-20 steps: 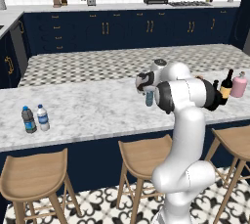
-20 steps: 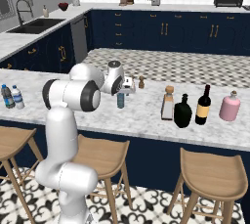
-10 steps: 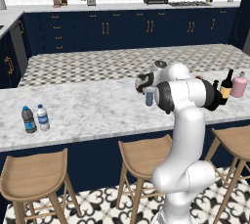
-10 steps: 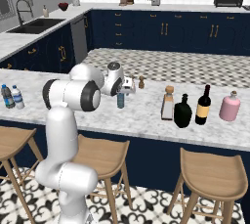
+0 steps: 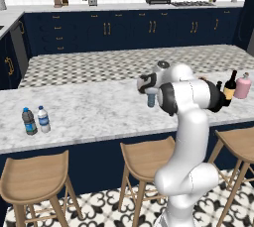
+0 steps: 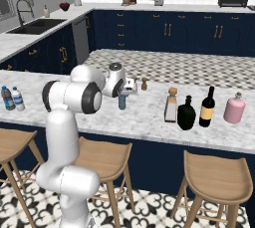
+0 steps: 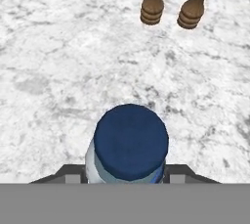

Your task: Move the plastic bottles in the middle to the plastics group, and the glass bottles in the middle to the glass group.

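Arm is folding over the bench, gripper pointing down at the water bottle mid-bench; its blue cap is filling the hand view; jaw tips showing on either side, closed on the bottle; two wooden grinders are sitting beyond, tops cropped

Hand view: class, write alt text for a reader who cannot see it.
Looking straight down, the dark blue cap of a small water bottle sits low in the frame, standing on a grey-white marble counter. Two brown wooden grinders stand side by side at the top edge.
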Controlling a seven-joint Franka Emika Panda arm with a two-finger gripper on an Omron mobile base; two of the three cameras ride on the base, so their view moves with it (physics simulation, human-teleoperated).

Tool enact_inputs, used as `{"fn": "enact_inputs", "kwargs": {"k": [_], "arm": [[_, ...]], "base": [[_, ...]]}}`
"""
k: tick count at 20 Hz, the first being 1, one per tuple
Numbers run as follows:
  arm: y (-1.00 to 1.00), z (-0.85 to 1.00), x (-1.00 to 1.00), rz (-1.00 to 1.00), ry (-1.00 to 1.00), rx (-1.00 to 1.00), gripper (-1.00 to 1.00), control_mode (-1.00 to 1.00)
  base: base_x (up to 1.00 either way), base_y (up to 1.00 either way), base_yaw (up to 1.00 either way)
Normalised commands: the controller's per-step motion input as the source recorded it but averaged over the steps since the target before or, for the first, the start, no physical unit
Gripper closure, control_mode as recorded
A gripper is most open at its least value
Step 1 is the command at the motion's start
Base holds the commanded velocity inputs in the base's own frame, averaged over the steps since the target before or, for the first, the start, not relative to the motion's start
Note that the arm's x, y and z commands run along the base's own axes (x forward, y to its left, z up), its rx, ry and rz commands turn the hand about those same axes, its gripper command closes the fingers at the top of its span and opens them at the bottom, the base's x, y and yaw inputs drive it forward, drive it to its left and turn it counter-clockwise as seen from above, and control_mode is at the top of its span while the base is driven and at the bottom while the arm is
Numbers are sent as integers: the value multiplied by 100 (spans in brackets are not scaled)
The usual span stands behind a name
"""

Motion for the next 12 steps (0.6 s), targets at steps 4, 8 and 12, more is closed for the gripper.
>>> {"fn": "enact_inputs", "kwargs": {"k": [4,8,12], "arm": [[66,32,-30,29,-11,1,100,-100],[94,30,-27,40,0,0,100,-100],[100,20,-48,45,0,0,100,-100]], "base": [[0,0,0],[0,0,0],[0,0,0]]}}
